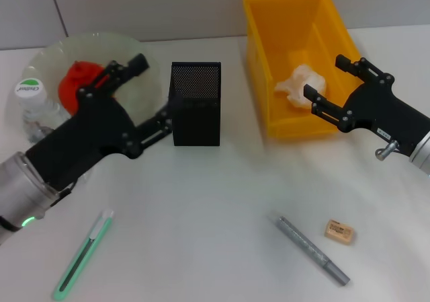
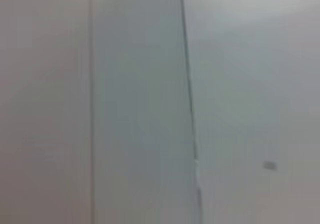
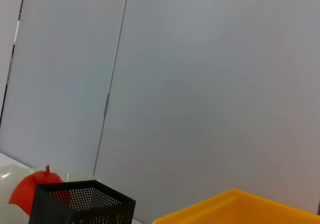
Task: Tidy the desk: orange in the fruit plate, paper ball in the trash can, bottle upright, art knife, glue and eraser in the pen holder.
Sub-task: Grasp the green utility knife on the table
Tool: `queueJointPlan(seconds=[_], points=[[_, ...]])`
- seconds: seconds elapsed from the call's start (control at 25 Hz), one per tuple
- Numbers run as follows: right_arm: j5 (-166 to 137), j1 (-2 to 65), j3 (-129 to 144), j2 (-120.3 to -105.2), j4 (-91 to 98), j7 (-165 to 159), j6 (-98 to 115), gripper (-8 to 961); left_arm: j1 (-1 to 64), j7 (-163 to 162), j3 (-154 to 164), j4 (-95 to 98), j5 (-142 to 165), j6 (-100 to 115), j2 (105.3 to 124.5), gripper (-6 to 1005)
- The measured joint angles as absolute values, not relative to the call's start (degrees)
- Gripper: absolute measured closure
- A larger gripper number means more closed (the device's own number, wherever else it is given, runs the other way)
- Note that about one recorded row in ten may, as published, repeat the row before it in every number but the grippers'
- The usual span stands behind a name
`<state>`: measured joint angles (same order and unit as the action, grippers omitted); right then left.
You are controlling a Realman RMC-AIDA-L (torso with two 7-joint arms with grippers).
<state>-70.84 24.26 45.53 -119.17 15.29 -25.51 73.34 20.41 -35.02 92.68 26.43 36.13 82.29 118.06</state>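
Both grippers hang empty with fingers spread above the desk

The left gripper (image 1: 144, 97) hovers between the fruit plate (image 1: 144, 53), holding the orange (image 1: 77, 80), and the black mesh pen holder (image 1: 196, 103); the right gripper (image 1: 332, 87) is over the yellow trash can (image 1: 259, 26) with the paper ball (image 1: 299, 83) inside. The bottle (image 1: 30, 103) stands upright; art knife (image 1: 84, 255), glue (image 1: 312, 249) and eraser (image 1: 339, 232) lie on the table (image 1: 201, 214)

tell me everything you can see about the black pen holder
The pen holder is a square, upright box of black mesh, open at the top. It stands on the white desk between the glass plate and the yellow bin, apart from the bin. No tool can be seen in it. The left gripper hangs beside it, its lower finger well above the holder, not touching it.
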Motion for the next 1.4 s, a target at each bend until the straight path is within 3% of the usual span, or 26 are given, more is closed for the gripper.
queueJointPlan(seconds=[0.32, 0.52, 0.92, 1.4], points=[[-70.84, 24.30, 45.53, -119.18, 15.29, -25.59, 72.83, 184, 20.57, -46.48, 90.01, 35.51, 48.66, 71.18, 116.78, 205], [-70.84, 24.13, 45.52, -119.17, 15.29, -25.74, 72.83, 184, 20.57, -48.45, 88.29, 36.86, 51.45, 69.89, 116.77, 205], [-70.84, 23.77, 44.02, -119.11, 16.12, -29.21, 71.52, 185, 20.21, -77.29, 72.57, 59.24, 85.78, 67.16, 117.85, 205], [-70.84, 23.52, 43.33, -119.00, 16.18, -31.64, 70.74, 185, 20.89, -93.49, 71.20, 75.87, 97.82, 73.38, 117.40, 206]])
